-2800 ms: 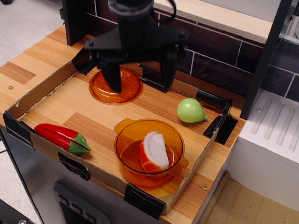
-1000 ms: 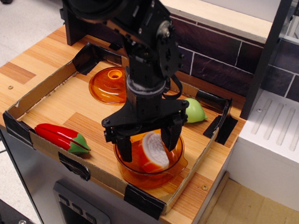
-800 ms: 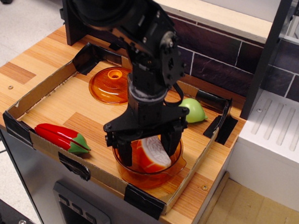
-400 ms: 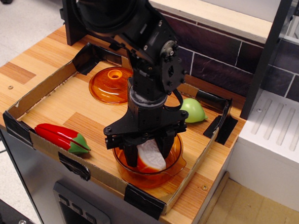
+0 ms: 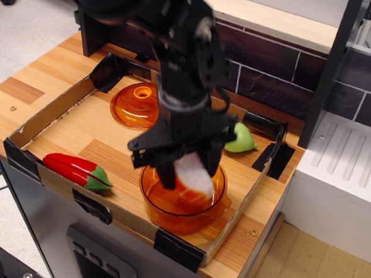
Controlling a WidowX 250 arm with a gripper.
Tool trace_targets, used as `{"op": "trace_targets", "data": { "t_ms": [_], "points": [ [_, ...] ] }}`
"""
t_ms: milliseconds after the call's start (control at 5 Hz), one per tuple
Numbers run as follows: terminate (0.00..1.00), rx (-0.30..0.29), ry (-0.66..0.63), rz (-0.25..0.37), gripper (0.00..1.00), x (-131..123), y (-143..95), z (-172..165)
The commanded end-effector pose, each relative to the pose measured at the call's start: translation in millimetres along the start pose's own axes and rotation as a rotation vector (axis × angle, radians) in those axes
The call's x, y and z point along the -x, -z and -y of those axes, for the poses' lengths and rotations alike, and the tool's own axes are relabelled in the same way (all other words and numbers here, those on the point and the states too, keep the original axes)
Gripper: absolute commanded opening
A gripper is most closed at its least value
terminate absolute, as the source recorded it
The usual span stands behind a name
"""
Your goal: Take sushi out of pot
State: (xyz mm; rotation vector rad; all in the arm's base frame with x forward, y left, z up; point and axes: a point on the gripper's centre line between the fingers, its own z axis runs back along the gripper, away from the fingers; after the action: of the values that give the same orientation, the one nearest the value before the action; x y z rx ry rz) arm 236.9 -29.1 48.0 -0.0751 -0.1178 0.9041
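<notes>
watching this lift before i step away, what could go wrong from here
The end effector grips the sushi only partly raised, its lower end still below the rim of the pot. The frame is motion-blurred, so how firm the grip is cannot be judged; it may slip and fall back in.

The pot is light-looking and sits close to the tray's front edge. If the sushi catches the rim, the pot could tip or slide.

The green pear toy lies close behind the arm; moving that way could knock it.

— What couldn't be made out?
— The gripper (image 5: 185, 170) and sushi (image 5: 193, 175) were motion-blurred, the sushi's rind hidden.
— Anything covered?
— The arm hid the pot's (image 5: 182, 208) far rim and part of the green toy (image 5: 241, 138).
</notes>
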Motion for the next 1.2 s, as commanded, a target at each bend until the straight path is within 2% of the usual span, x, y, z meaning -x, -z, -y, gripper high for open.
{"op": "trace_targets", "data": {
  "t_ms": [0, 200, 400, 600, 1000],
  "points": [
    [0.0, 0.134, -0.052, 0.066, 0.0, -26.1, -72.2, 3.1],
    [0.0, 0.0, -0.044, 0.017, 0.0, -56.5, -67.0, -8.2],
    [0.0, -0.079, -0.061, 0.053, 0.0, -91.2, -57.9, -21.5],
    [0.0, -0.14, -0.098, 0.07, 0.0, -119.1, -49.2, -37.7],
    [0.0, -0.226, -0.077, 0.059, 0.0, -139.8, -15.7, -72.3]
  ]
}}
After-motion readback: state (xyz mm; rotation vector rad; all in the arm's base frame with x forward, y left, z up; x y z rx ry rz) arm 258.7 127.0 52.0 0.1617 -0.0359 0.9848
